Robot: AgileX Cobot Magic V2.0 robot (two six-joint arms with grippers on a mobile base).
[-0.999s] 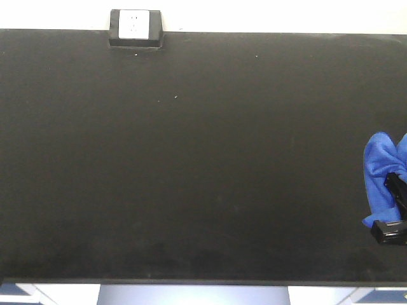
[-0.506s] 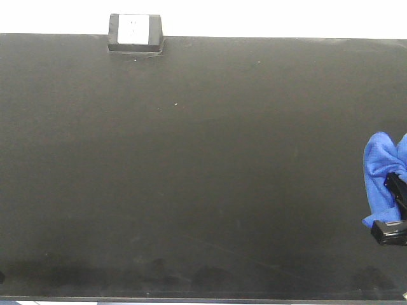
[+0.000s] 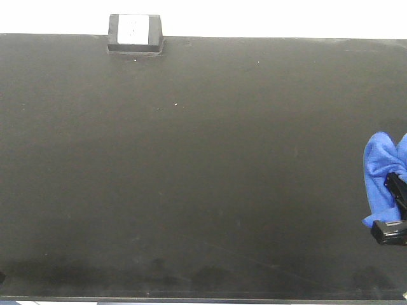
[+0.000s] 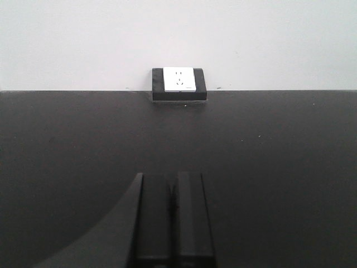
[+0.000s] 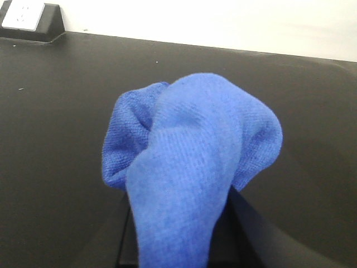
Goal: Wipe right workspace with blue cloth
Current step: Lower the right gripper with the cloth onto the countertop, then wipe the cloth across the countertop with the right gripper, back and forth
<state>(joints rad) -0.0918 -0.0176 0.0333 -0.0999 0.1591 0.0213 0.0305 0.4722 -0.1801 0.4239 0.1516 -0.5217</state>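
at far right, right hand (image 3: 392, 210) clamps blue cloth (image 3: 379, 166)

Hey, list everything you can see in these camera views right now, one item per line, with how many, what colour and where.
benchtop: one, matte black, fills most of every view
socket box: one, black with a white face, at the benchtop's far edge by the wall, toward the left
wall: one, white, behind the benchtop
speck: one, pale, on the benchtop, nearer than the socket box
blue cloth: one, royal blue, bunched in the right claw at the front view's right edge
left claw: one, black, shut and empty, over the benchtop, facing the socket box
right claw: one, black, shut on the blue cloth
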